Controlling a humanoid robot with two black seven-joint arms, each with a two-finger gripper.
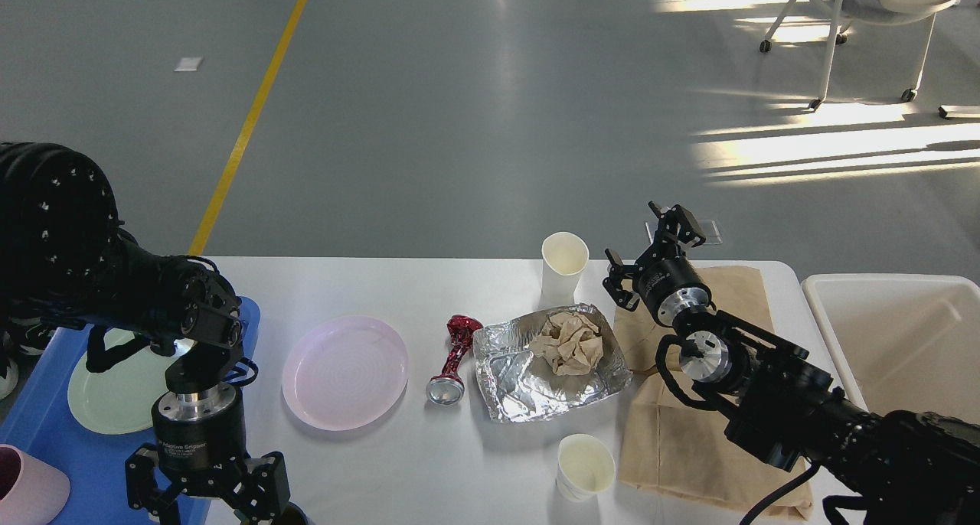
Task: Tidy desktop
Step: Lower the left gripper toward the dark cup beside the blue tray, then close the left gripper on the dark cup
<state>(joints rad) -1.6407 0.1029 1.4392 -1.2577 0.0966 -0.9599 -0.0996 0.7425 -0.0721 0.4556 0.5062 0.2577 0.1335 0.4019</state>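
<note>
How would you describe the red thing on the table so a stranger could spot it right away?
On the white desktop, look between the pink plate and the crumpled foil tray. The red foil-wrapped object lies there: shiny crimson, slim, with a round silver end toward the robot. Nothing else is red.

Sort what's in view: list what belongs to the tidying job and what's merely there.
Job: desktop, pink plate, red foil wrapper, foil sheet with crumpled napkin, two paper cups, brown bag, blue tray, white bin.

Merely there: chair, yellow floor line.
</note>
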